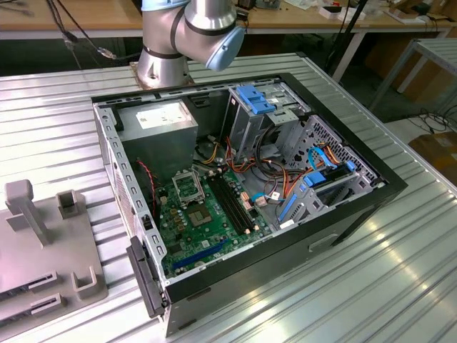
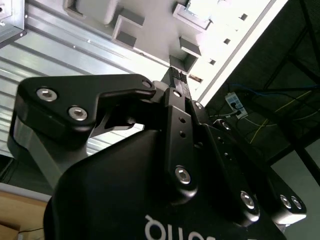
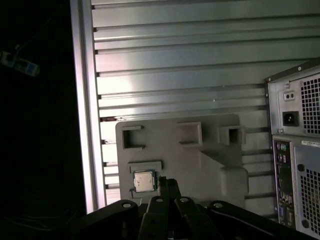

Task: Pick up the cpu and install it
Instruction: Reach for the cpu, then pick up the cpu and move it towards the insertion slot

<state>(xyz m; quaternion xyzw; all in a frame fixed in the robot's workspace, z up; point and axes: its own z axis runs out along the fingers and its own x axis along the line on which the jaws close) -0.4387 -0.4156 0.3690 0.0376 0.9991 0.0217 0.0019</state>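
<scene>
The small square cpu (image 3: 144, 181), silver-grey on top with a green edge, lies flat and metal side up in a shallow square recess of a pale grey moulded holder plate (image 3: 200, 165). The plate rests on the ribbed aluminium table (image 3: 175, 50) and also carries several raised blocks and slotted posts.

In the first wrist view the black gripper (image 3: 168, 184) hangs above this plate. Its two fingers are drawn together at the tips with nothing between them, and the tips appear just beside the cpu, not on it. They are well above the plate, not touching it. In the same view the perforated rear panel of the grey computer case (image 3: 300, 150) stands next to the plate.

In the exterior view the plate sits at the exterior view's left, near the front edge, beside the open black-walled case, which lies on its side in the middle of the table. Inside the case a green motherboard (image 1: 207, 229) carries a square metal-framed socket (image 1: 187, 187) and long black memory slots (image 1: 232, 204) to the exterior view's right of it. A grey power-supply box (image 1: 161, 118) sits at the far left corner. The silver and blue arm (image 1: 203, 28) rises from its base beyond the far side of the case.
</scene>
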